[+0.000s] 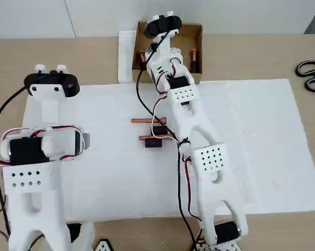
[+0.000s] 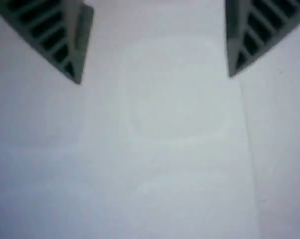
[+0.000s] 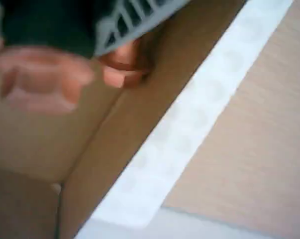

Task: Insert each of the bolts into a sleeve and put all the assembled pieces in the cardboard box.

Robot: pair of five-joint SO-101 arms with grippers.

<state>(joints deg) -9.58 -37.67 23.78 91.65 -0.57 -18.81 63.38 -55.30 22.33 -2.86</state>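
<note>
Bolts [image 1: 148,121]: left gripper [image 2: 152,55] released above white paper [image 2: 154,164]; right gripper [image 3: 110,30] inside cardboard box [image 3: 115,129], and you cannot tell its clench; copper piece [image 3: 122,69] beside it. Two lie on the paper by black sleeves [image 1: 152,143]. Probably stiff, light, slick: take yours mid-shank

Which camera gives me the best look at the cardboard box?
The high view: the cardboard box shows its full outline, though the right arm covers its middle. The right wrist view gives one inner corner close up; the left wrist view faces the white sheet.

The right arm [image 1: 184,110] partly hides the cardboard box [image 1: 197,36].
</note>
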